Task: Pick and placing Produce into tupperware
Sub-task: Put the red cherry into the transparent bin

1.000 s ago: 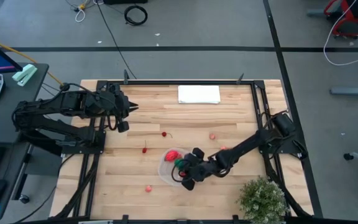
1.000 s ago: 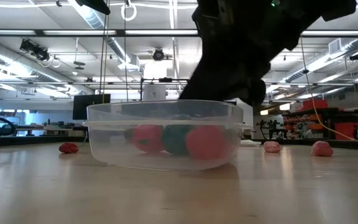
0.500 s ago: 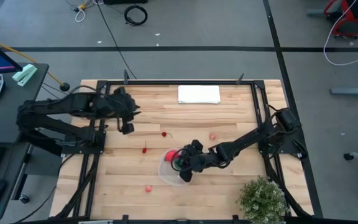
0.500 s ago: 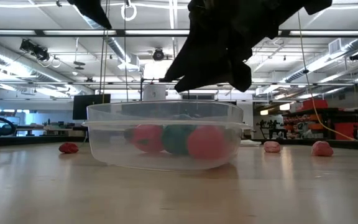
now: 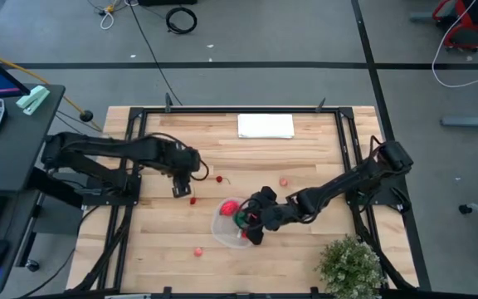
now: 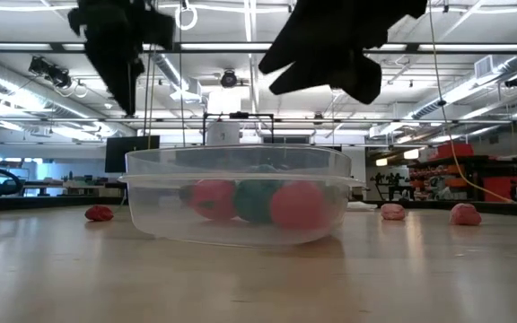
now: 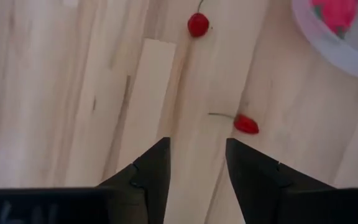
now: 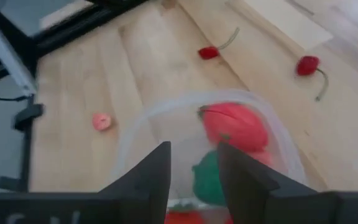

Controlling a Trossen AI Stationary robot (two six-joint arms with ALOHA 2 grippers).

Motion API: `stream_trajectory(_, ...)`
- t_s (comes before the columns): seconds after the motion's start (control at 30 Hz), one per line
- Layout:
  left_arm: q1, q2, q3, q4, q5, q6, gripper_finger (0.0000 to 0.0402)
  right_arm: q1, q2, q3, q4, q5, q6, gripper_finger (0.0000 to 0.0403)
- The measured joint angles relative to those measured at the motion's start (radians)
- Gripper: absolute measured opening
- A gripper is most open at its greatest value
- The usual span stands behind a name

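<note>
Round translucent tupperware [image 6: 236,193], smooth produce [image 6: 296,205]

The clear round tupperware [image 5: 232,224] sits upright directly beneath the right jaws, holding red, pink and green produce [image 6: 258,202]. Two stemmed red cherries [image 7: 247,124] lie just ahead of the left jaws.

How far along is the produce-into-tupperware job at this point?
Partly done. The tupperware holds red, pink and green pieces. Neither gripper carries anything: the right gripper is open above the container, and the left gripper is open near a red piece. At least four pieces are left on the table.
</note>
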Motion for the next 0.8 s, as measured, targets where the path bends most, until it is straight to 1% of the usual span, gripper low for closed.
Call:
stream_trajectory(0.07, -0.007, 0.000, -0.080, 0.098, 0.033, -0.029, 0.0159, 0.012, -0.011, 0.000, -0.011, 0.000, 0.007, 0.0137)
stream_trajectory(0.17, -0.017, 0.001, -0.216, 0.291, 0.137, -0.061, 0.0156, 0.028, -0.022, 0.000, -0.010, 0.003, 0.009, 0.0136)
stream_trajectory(0.27, -0.016, 0.001, -0.335, 0.443, 0.145, -0.088, 0.0157, 0.040, -0.028, 0.000, -0.005, 0.020, 0.009, 0.0134)
stream_trajectory(0.37, 0.008, 0.001, -0.424, 0.523, 0.140, -0.100, 0.0157, 0.041, -0.028, 0.000, -0.007, 0.025, 0.008, 0.0133)
stream_trajectory(0.5, 0.020, 0.000, -0.492, 0.532, 0.140, -0.165, 0.0151, 0.034, -0.028, 0.000, -0.015, 0.028, 0.007, 0.0133)
stream_trajectory(0.63, -0.007, 0.000, -0.543, 0.615, 0.140, -0.198, 0.0144, 0.027, -0.028, 0.000, -0.015, 0.029, 0.002, 0.0132)
stream_trajectory(0.8, -0.052, 0.000, -0.554, 0.683, 0.143, -0.227, 0.0142, 0.027, -0.028, 0.000, -0.015, 0.029, 0.001, 0.0133)
